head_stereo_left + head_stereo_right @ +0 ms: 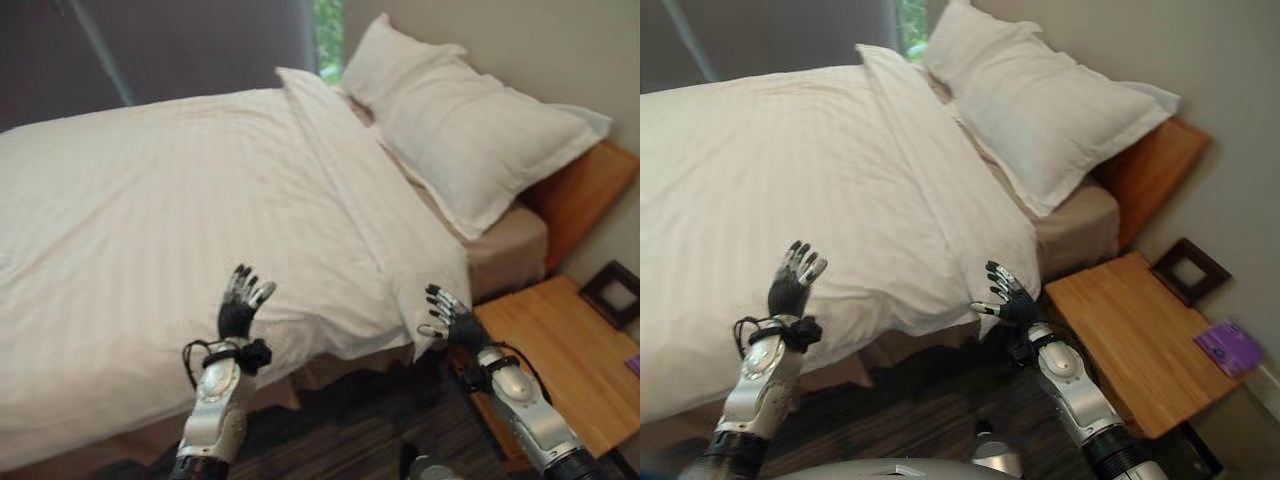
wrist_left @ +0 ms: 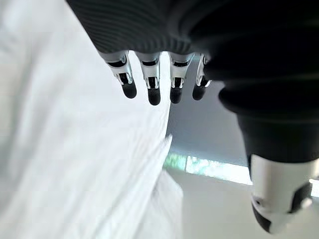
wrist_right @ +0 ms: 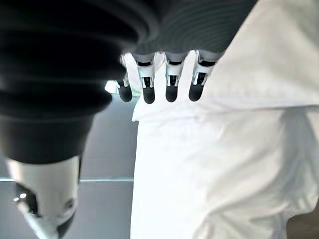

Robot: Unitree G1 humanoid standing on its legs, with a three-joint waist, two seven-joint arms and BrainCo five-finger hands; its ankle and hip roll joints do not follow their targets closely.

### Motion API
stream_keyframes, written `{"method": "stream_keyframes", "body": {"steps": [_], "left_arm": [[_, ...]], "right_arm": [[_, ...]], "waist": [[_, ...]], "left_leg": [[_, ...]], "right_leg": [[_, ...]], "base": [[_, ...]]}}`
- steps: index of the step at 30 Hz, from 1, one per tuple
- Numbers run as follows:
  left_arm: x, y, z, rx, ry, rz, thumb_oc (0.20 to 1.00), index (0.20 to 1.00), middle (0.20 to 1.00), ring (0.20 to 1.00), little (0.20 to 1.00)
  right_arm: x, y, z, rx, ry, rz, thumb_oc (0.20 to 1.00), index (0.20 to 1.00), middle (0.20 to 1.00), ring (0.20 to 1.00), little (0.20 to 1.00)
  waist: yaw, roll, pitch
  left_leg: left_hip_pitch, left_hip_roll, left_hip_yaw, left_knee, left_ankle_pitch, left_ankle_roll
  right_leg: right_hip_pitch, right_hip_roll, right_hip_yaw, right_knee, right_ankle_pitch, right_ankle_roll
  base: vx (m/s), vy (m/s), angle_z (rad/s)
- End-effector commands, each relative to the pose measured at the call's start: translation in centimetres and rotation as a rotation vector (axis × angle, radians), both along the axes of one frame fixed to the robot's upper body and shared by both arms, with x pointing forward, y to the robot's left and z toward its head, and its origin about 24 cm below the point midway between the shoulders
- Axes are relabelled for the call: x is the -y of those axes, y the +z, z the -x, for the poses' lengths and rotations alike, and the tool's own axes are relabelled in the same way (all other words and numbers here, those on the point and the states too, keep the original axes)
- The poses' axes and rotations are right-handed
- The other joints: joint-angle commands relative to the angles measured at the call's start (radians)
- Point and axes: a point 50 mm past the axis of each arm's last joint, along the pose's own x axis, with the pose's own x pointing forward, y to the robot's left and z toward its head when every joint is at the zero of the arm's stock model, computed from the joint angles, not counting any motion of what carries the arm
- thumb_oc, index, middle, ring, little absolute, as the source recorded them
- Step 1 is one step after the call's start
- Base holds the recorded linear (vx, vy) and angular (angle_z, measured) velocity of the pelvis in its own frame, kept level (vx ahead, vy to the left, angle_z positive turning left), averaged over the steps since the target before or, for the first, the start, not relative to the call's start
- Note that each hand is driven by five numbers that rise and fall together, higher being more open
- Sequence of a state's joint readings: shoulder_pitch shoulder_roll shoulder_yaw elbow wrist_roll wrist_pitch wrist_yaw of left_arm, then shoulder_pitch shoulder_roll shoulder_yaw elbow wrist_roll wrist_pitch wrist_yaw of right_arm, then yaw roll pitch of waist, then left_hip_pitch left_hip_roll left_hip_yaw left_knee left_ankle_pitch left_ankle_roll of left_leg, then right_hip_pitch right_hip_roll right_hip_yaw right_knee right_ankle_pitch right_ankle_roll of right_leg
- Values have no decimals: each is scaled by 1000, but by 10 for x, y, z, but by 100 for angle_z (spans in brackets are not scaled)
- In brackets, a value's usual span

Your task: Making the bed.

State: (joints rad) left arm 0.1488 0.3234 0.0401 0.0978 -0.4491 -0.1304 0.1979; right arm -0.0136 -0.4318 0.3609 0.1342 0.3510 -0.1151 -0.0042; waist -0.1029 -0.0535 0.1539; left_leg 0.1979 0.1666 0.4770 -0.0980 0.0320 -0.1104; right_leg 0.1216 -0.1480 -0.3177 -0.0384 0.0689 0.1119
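Where no writing shows, white duvet, both hands open-fingered.

Your duvet covers the bed; pillows at 1 o'clock, counter at 4.

One white duvet lies spread just beyond both hands, and two white pillows are stacked well beyond the right hand. One wooden bedside table stands just beside that hand, bearing one dark picture frame and one purple booklet
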Motion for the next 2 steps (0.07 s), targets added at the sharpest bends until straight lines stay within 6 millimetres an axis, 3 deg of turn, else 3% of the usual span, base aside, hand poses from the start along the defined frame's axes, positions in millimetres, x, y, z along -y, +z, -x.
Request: {"method": "stream_keyframes", "body": {"steps": [1,2], "left_arm": [[0,16,-6,80,-35,-69,1000,1000,1000,1000,1000],[0,8,-1,42,-33,-61,1000,1000,1000,1000,1000]], "right_arm": [[-16,30,-19,160,22,-68,1000,1000,1000,1000,1000],[-16,31,-21,165,8,-83,1000,1000,1000,1000,1000]], "waist": [[6,-19,0],[22,-20,0]], "left_leg": [[43,-10,23,14,41,-28],[36,-11,7,11,45,-30]], "right_leg": [[-1,-36,8,65,-21,58],[14,-43,-11,55,-16,61]], "base": [[45,15,35],[67,23,36]]}}
